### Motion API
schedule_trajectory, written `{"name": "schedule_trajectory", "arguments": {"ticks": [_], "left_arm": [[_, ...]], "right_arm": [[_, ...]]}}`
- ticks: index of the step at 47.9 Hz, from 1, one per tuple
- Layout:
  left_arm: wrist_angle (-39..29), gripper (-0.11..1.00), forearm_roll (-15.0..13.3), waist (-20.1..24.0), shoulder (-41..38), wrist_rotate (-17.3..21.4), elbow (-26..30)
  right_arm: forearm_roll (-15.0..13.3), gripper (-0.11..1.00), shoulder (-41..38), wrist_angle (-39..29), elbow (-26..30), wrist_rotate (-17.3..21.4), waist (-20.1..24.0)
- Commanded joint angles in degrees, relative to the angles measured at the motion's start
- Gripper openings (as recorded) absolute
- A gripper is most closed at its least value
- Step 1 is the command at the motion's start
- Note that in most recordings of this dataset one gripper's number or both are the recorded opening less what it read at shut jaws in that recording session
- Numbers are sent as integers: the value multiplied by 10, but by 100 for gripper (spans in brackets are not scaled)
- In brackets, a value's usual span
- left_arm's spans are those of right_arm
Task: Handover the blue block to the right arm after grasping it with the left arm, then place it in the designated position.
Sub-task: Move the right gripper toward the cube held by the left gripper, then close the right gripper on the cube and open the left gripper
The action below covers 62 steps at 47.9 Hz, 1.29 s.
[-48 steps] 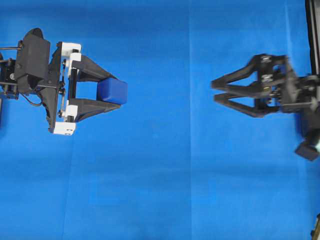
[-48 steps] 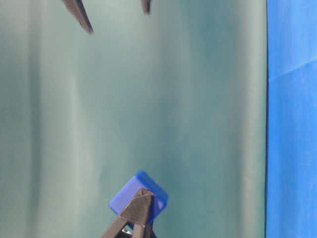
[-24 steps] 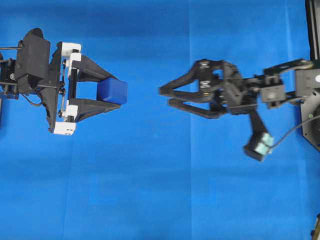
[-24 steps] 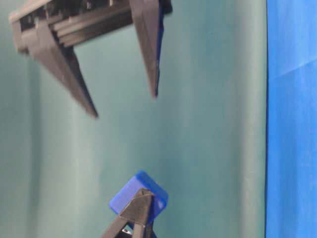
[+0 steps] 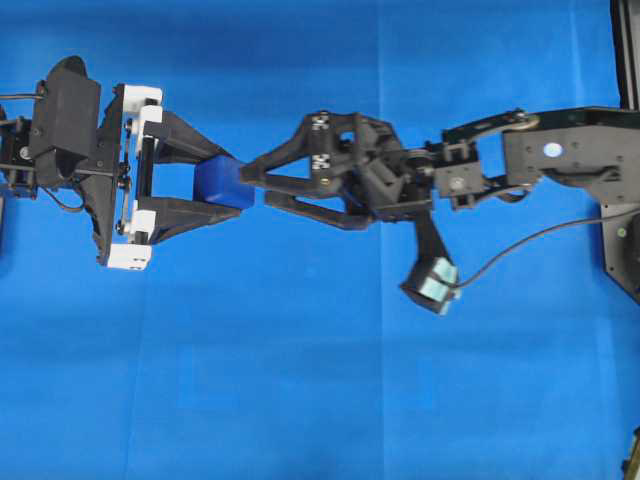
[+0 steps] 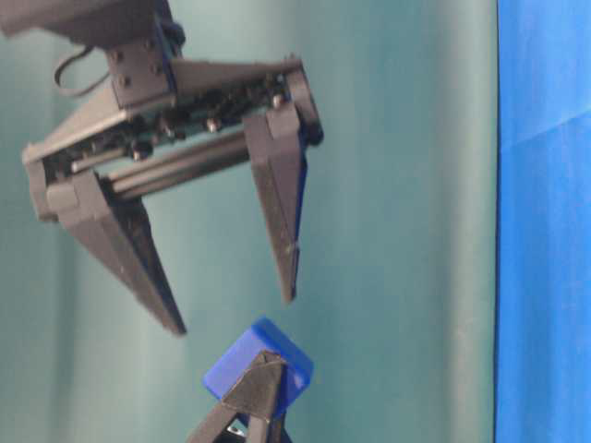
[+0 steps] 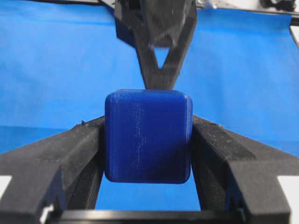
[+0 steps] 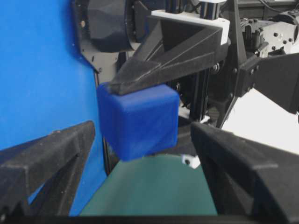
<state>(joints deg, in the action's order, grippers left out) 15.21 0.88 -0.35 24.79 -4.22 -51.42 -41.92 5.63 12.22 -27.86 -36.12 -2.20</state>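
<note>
Overhead, my left gripper pinches the blue block above the blue cloth; my right gripper is spread wide, tips at the block. At table level, those fingers hang just short of it. The left wrist view shows the block clamped.

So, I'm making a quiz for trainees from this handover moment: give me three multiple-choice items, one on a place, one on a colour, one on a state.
1. Where is the blue block?
A. lying on the cloth
B. between the left claw's fingers
C. inside the right claw

2. What colour are the brackets on the left claw?
A. white
B. red
C. yellow

3. How does the right claw stand?
A. shut on the block
B. shut, holding nothing
C. open

Answers: B, both fingers press its sides in the left wrist view; A, plain in the overhead view; C, its fingers are spread, short of the block.
</note>
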Motion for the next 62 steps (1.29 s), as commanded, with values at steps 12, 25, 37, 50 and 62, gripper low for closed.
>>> {"name": "schedule_trajectory", "arguments": {"ticks": [12, 25, 37, 50, 62], "left_arm": [[3, 46, -1, 1, 10, 0, 7], [0, 46, -1, 1, 11, 0, 7], [0, 46, -2, 1, 10, -1, 7], [0, 46, -2, 1, 10, -1, 8], [0, 46, -2, 0, 11, -1, 7]], "right_arm": [[0, 97, -26, 5, 54, 2, -2], [0, 97, -45, 5, 73, 2, -2], [1, 97, -47, 6, 75, 3, -2], [4, 89, -59, -40, 103, 5, -1], [6, 39, -62, -89, 113, 10, 1]]}}
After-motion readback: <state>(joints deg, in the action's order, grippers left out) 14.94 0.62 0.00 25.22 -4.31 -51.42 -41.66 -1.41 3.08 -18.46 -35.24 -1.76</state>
